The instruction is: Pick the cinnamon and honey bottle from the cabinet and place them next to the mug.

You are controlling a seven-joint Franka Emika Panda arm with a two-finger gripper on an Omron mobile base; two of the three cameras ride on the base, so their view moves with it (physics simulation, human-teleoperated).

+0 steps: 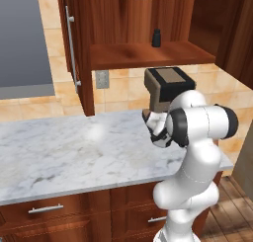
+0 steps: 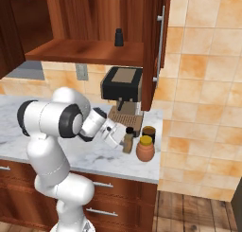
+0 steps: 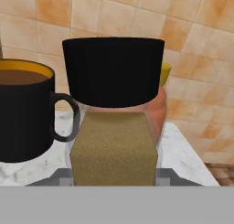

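The cinnamon, a tan bottle with a black cap, stands upright between my fingertips in the hand view. My gripper is shut on it low over the marble counter, near the counter's right end. The honey bottle, orange-brown with a yellow lid, stands on the counter just right of the cinnamon. The dark mug stands behind the honey bottle. In the hand view the mug is left of the cinnamon and the honey bottle peeks out behind it. The cabinet hangs open above.
A black coffee machine stands on the counter right behind the gripper, under the cabinet shelf. A small all-black bottle stands on that shelf. The open cabinet door hangs above the mug. The tiled wall closes off the right side.
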